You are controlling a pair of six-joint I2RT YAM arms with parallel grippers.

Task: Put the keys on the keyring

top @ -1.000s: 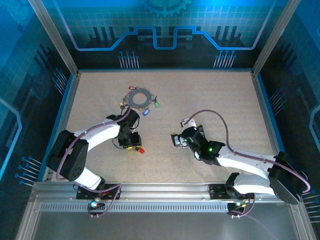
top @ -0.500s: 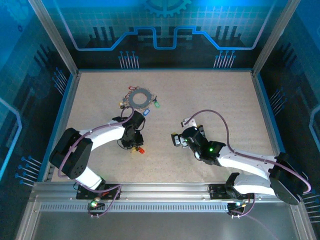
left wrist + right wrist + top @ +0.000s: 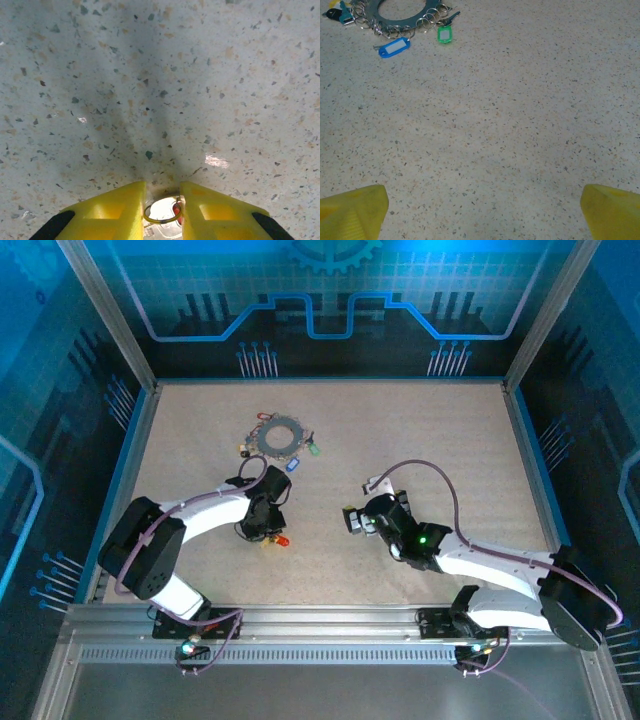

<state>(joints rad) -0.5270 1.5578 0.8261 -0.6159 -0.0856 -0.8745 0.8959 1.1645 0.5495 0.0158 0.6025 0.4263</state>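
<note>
Left gripper (image 3: 270, 531) stands tip-down on the table (image 3: 420, 440), its yellow fingers (image 3: 117, 210) close on either side of the small wire loop (image 3: 161, 219) of the red key (image 3: 176, 209). Whether they are pinching the loop or only flanking it cannot be told. Right gripper (image 3: 482, 205) is spread wide and holds nothing. The keyring (image 3: 280, 434) lies flat, well apart toward the far left, with a blue key (image 3: 395, 47) and a green key (image 3: 443, 34) at its edge. The key is likely very light, stiff and thin, and apt to skid on the smooth tabletop. The plastic head probably offers the surest hold, as the loop must stay free to hook onto the keyring.
</note>
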